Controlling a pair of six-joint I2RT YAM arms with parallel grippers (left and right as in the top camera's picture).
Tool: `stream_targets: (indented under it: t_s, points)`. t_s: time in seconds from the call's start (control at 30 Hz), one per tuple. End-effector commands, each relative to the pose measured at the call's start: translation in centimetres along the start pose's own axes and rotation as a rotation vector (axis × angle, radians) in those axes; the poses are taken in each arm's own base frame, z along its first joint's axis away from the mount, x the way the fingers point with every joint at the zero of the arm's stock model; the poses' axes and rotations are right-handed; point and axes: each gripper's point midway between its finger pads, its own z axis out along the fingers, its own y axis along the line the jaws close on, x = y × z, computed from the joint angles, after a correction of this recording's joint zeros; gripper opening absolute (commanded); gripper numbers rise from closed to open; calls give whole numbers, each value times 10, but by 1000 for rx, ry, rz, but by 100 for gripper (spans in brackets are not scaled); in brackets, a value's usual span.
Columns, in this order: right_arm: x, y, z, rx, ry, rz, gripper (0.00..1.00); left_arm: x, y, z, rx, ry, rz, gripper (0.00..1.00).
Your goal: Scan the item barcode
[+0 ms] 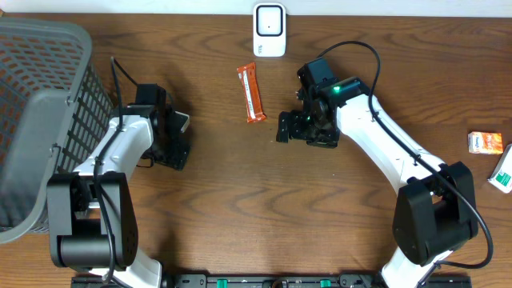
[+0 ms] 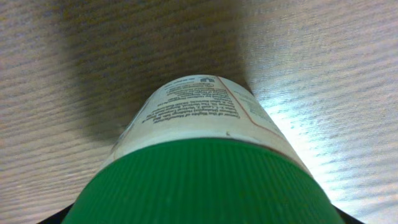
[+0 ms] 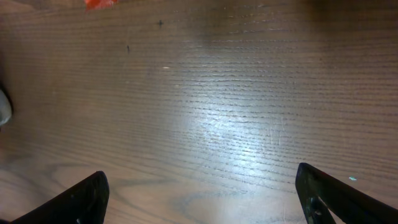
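Observation:
A bottle [image 2: 205, 112] with a white printed label and a ribbed green cap fills the left wrist view, standing on the wood with the cap toward the camera. The cap hides my left gripper's fingers. In the overhead view my left gripper [image 1: 173, 142] sits at the table's left, with a bit of the white bottle [image 1: 183, 122] showing at its far side. My right gripper [image 3: 202, 199] is open over bare wood, nothing between its fingers [image 3: 84, 200]. From above, the right gripper [image 1: 290, 128] is near the middle. A white scanner [image 1: 270, 30] stands at the far edge.
An orange snack bar [image 1: 254, 93] lies between the scanner and the right gripper. A grey mesh basket [image 1: 40, 120] stands at the left edge. A small orange box [image 1: 486, 142] and a green-and-white pack [image 1: 503, 173] lie at the right edge.

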Motion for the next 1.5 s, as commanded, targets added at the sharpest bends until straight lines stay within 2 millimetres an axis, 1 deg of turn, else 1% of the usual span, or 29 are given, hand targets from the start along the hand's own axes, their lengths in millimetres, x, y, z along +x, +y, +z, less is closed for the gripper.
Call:
stream_targets:
  t_s: [0.0,0.03,0.13,0.23,0.37,0.43,0.5,0.6,0.67,0.8,0.93,1.0,1.07,1.1,1.17,1.23,1.27,1.4,1.47]
  points:
    - [2,-2,6,15,10,-14,91,-3,1,-4,2,-11,-55,69]
    - [2,-2,6,16,11,-13,91,-3,1,-4,3,-9,-68,65]
    - [2,-2,6,16,11,-14,91,0,0,-4,6,0,-158,59]
    - [3,-2,5,16,13,-31,90,3,-4,-4,10,21,-293,59]
    - [7,-5,5,25,30,-48,88,9,-19,-4,12,59,-443,59]
    - [9,-7,5,30,41,-47,88,7,-30,-3,22,67,-554,59]
    - [11,-8,5,34,49,-45,89,2,-46,-3,56,68,-662,58]
    - [16,-10,4,44,69,-40,88,-3,-66,-3,51,68,-874,59]
    - [21,-12,4,53,87,-50,89,-12,-80,-2,51,37,-972,59]
    - [30,-17,3,69,125,-58,86,-26,-103,-1,31,-33,-1164,59]
    - [35,-15,2,54,151,-76,85,-31,-124,-2,33,-72,-1350,59]
    - [37,-15,2,49,158,-76,85,-31,-134,-2,34,-83,-1440,62]
    - [37,-15,2,50,160,-76,84,-35,-141,-2,46,-102,-1473,63]
    - [38,-15,2,51,161,-76,83,-36,-143,-2,54,-108,-1480,66]
    - [38,-15,2,51,161,-76,83,-39,-146,-3,68,-115,-1496,77]
    - [38,-15,2,51,161,-78,83,-40,-147,-3,73,-117,-1495,93]
    - [37,-15,2,51,160,-81,83,-40,-147,-4,72,-118,-1490,98]
    - [35,-14,2,46,149,-95,83,-41,-148,-9,89,-124,-1479,99]
    - [34,-15,2,48,145,-96,83,-43,-148,-16,107,-138,-1454,99]
